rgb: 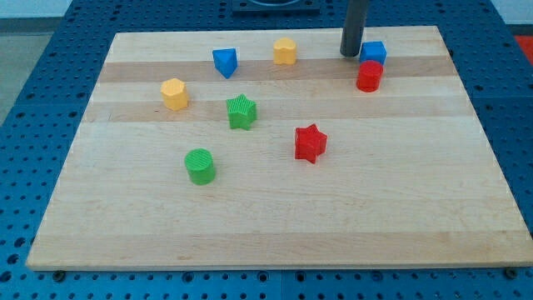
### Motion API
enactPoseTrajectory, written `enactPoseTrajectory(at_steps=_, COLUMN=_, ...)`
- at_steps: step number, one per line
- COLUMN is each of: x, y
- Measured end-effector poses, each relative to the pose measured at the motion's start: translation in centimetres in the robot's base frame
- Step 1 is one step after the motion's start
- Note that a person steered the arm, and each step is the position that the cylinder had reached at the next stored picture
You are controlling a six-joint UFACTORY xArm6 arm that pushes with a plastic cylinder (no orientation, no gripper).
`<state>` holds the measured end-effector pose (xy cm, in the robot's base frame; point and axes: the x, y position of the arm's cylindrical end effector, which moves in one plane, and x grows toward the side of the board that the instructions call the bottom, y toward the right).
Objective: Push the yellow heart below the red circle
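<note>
The yellow heart point(285, 51) lies near the view's top, middle of the board. The red circle point(369, 76) is a red cylinder at the upper right, just below the blue cube point(374, 52) and touching or nearly touching it. My tip point(350, 55) is at the end of the dark rod coming down from the view's top. It stands just left of the blue cube and up-left of the red circle. The heart is well to the tip's left, apart from it.
A blue triangle point(225, 62) lies left of the heart and a yellow hexagon point(174, 94) farther left. A green star point(241, 112), a green circle point(200, 166) and a red star point(310, 142) sit mid-board. The board's top edge point(283, 32) is close behind the heart.
</note>
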<state>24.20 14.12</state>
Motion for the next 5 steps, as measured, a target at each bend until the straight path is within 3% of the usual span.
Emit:
enactPoseTrajectory(at_steps=1, x=-2.5, y=3.8)
enactPoseTrajectory(at_steps=2, x=-4.7, y=-4.5)
enactPoseTrajectory(at_steps=4, x=0.1, y=-15.1)
enactPoseTrajectory(at_steps=5, x=-0.9, y=-13.1)
